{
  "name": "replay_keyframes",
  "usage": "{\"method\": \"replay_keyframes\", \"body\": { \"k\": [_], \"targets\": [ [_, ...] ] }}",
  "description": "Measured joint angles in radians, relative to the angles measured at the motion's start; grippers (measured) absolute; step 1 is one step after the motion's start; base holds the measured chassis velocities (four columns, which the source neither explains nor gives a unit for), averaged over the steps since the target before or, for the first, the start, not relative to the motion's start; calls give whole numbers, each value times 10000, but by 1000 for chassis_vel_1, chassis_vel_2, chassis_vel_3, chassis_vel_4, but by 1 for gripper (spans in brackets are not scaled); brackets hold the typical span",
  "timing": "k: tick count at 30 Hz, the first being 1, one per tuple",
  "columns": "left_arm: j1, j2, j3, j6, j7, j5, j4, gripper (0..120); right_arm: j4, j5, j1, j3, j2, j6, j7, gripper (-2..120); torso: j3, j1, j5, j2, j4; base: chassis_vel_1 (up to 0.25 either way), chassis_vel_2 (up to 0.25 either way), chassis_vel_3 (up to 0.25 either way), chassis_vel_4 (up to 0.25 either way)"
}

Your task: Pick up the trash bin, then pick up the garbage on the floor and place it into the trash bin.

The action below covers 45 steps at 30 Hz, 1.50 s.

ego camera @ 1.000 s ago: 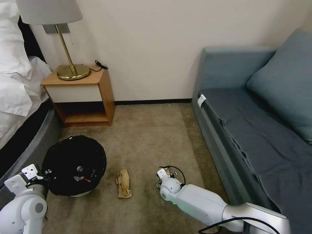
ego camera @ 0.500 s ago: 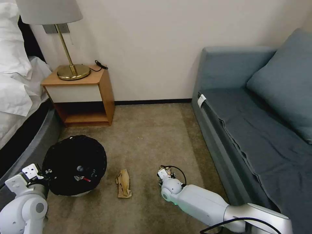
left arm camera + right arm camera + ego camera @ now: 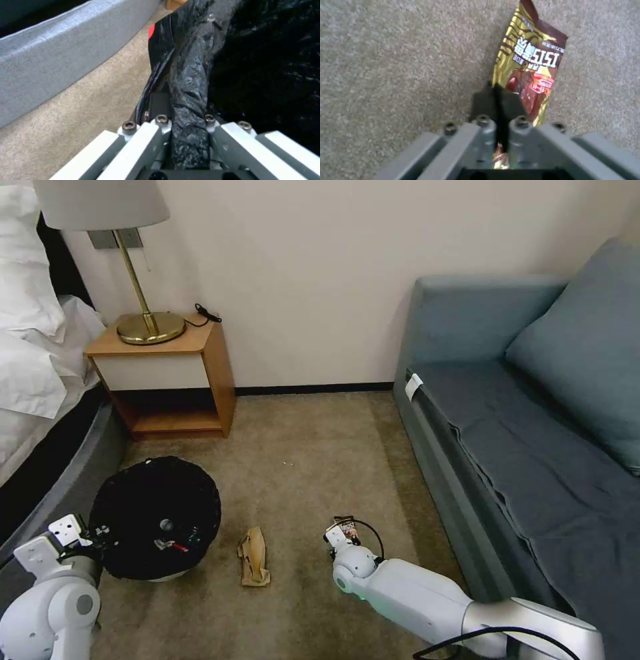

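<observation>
- The left gripper (image 3: 92, 532), a white two-fingered clamp at the lower left of the head view, is closed on the rim of the trash bin; the left wrist view shows its fingers (image 3: 159, 106) pinching a bunched fold of the crinkly black plastic liner.
- The low round trash bin (image 3: 155, 517), white-bodied and wrapped in that black liner, is on the beige carpet (image 3: 300, 447) beside the grey bed base (image 3: 60, 480), in front of the wooden nightstand (image 3: 170, 373) with a brass lamp (image 3: 143, 323) on top.
- Small scraps lie inside the bin, one with a red part; what they are cannot be told.
- A crumpled strip of brown paper (image 3: 254, 557) lies flat on the carpet just to the right of the bin, apart from both grippers.
- The right gripper (image 3: 341, 531), low over the carpet to the right of the paper, is clamped on the brown-gold snack wrapper (image 3: 528, 72); the right wrist view shows the dark fingertips pressed together on one edge of the wrapper.
- The blue-grey sofa (image 3: 533, 447) fills the right side.
</observation>
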Motion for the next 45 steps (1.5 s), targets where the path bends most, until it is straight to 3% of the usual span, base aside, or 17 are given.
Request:
{"method": "replay_keyframes", "body": {
  "k": [15,26,33,36,40,45],
  "targets": [
    [29,-25,5,0,5,3,0,3,655,1,15,2,-343,153,82,0,0,0,1,0,0,0,0,0,0],
    [19,-42,62,0,10,35,-13,3,3597,934,311,374,-1707,-63,596,0,0,-1,0,0,-1,0,0,0,0],
    [38,-77,199,4,10,97,-22,3,5200,1402,520,869,-2092,-140,742,0,0,0,-1,0,-2,0,0,0,0],
    [51,-94,234,5,10,104,-23,3,5949,1770,712,1110,-2030,-164,815,0,0,-1,0,0,-2,0,0,0,0],
    [99,-137,309,6,10,142,-25,3,7017,2508,1339,1337,-1396,-111,906,0,0,0,-1,0,-1,0,0,0,0],
    [135,-195,381,10,8,217,-96,3,7508,3488,2589,1005,34,44,1313,0,0,0,-3,1,3,0,0,0,0]
  ]
}}
